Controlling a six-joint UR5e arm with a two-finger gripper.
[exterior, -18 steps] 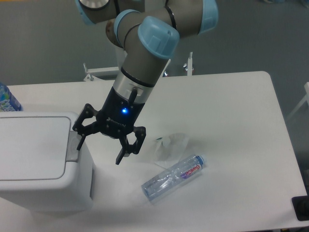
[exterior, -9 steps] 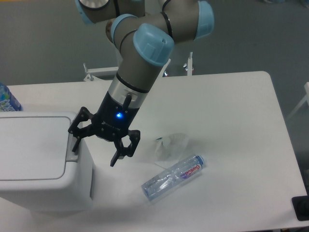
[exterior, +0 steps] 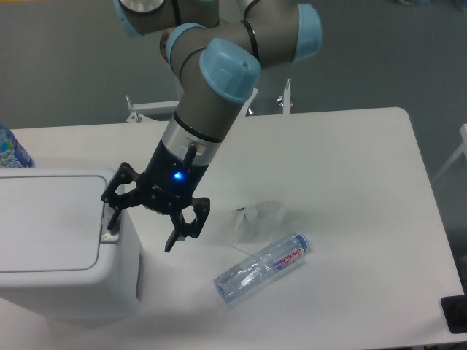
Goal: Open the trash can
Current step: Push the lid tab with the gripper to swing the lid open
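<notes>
Nearest us, at the table's front-left corner, sits the big boxy white plastic trash can, lid down. Our black two-finger gripper has jaws spread, one fingertip on the grey tab, probably to press it.

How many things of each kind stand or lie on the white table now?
Large white plastic trash can with flat lid: 1
Clear plastic bottles: 2, one lying, one blue-labelled at the left edge
Crumpled clear plastic wrapper: 1
Total: 4
</notes>
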